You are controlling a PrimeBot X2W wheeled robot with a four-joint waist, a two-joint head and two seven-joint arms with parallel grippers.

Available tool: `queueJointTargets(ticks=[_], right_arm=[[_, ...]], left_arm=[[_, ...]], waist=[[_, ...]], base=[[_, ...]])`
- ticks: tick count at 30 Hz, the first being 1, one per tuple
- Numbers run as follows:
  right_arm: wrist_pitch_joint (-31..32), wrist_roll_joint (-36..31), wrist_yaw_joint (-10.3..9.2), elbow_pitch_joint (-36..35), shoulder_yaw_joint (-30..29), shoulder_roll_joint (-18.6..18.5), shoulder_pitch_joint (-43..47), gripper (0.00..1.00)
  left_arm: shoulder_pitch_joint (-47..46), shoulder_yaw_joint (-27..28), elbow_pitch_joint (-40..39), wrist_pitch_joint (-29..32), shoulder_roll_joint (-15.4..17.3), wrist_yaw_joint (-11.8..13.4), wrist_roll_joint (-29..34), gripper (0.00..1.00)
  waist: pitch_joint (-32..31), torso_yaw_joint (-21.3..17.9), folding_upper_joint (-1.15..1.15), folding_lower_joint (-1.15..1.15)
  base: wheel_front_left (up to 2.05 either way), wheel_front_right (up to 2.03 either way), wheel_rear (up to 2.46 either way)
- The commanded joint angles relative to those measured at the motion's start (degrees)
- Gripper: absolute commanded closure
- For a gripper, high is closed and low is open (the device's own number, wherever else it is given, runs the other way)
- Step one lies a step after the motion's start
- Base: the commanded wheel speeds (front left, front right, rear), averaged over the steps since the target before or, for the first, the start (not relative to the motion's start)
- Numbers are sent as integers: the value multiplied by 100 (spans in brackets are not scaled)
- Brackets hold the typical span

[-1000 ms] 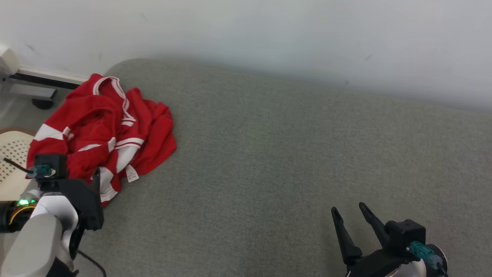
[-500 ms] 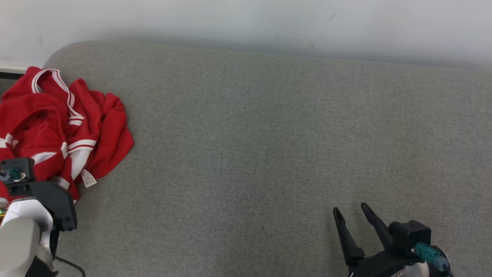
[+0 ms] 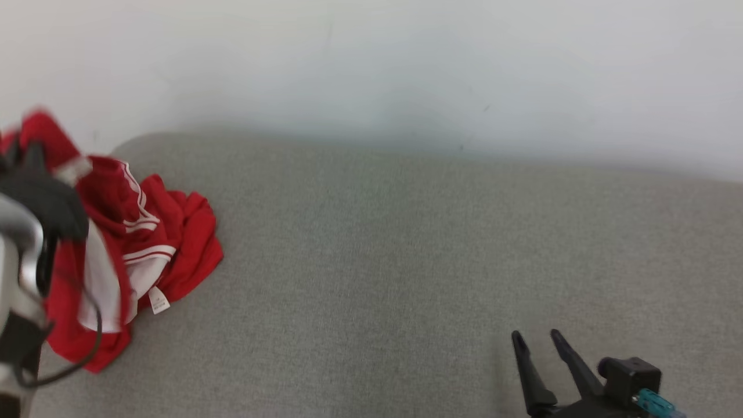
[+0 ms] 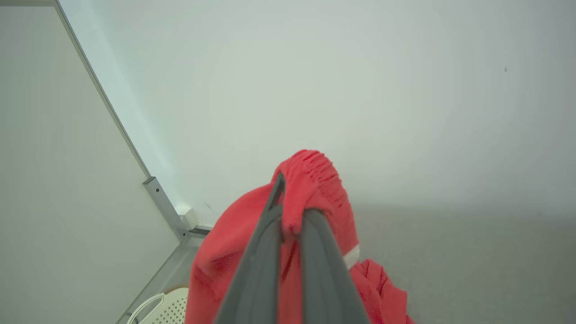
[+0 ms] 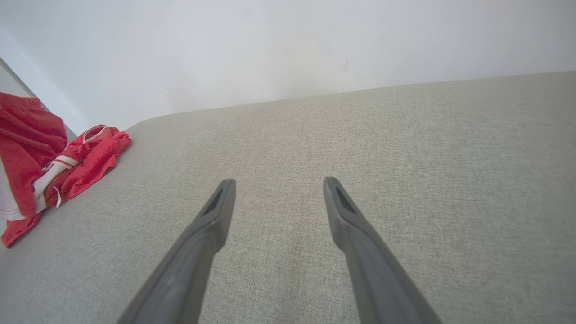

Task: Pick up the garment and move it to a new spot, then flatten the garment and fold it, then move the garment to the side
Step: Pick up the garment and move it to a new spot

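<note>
Wrist cams give you more than the head cam here. Along your left hand [image 4: 292,202] you see both fingers pressed together, pinching a gathered red fold of the garment [image 4: 225,261] and holding it up. From the head that hand is a dark blur, and its arm and cable [image 3: 87,348] cover part of the cloth. The rest of the garment lies crumpled on the grey desk [image 3: 406,261] by its rounded corner. Your right hand [image 5: 279,181] is spread, holding nothing, well right of the garment. Behind the garment are a white wall [image 3: 371,64] and a metal rail [image 4: 164,207]. A white tag [image 3: 158,302] hangs at the garment's lower edge, print too small to read.
</note>
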Motion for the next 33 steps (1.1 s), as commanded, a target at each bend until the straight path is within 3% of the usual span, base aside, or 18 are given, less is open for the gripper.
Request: queueJointTargets(ticks=[1, 6, 10, 18, 26, 30, 33], right_arm=[[-77, 42, -12, 52, -67, -10, 24, 0], [-247, 51, -12, 297, -286, -7, 17, 0], [-321, -45, -12, 397, -467, -10, -12, 0], [-182, -111, -12, 269, -459, -10, -134, 0], [-121, -71, -12, 171, -342, -6, -217, 0], [-185, -20, -12, 172, -324, -7, -252, 0], [-212, 25, -12, 214, -263, -5, -278, 0]], left_arm=[[-204, 10, -249, -81, -37, -42, -90, 100], [-484, -75, -1353, -147, -471, -128, -289, 100], [-443, -208, -2086, -100, -1041, -149, -562, 100], [-74, -544, -2724, -108, -2003, -127, -1111, 100], [293, -861, -2224, -445, -2263, 68, -1647, 100], [630, -907, -1463, -548, -2254, 191, -1828, 100], [915, -833, -777, -668, -2074, 328, -1769, 100]], waist=[[-444, -87, 0, 1], [-678, -361, 0, 1], [-737, -681, 0, 1], [-624, -1606, 0, 1], [-305, -2335, 0, 1], [-152, -2437, 0, 1], [-92, -2430, 0, 1]], base=[[0, 0, 0], [0, 0, 0], [0, 0, 0], [0, 0, 0], [0, 0, 0], [0, 0, 0], [0, 0, 0]])
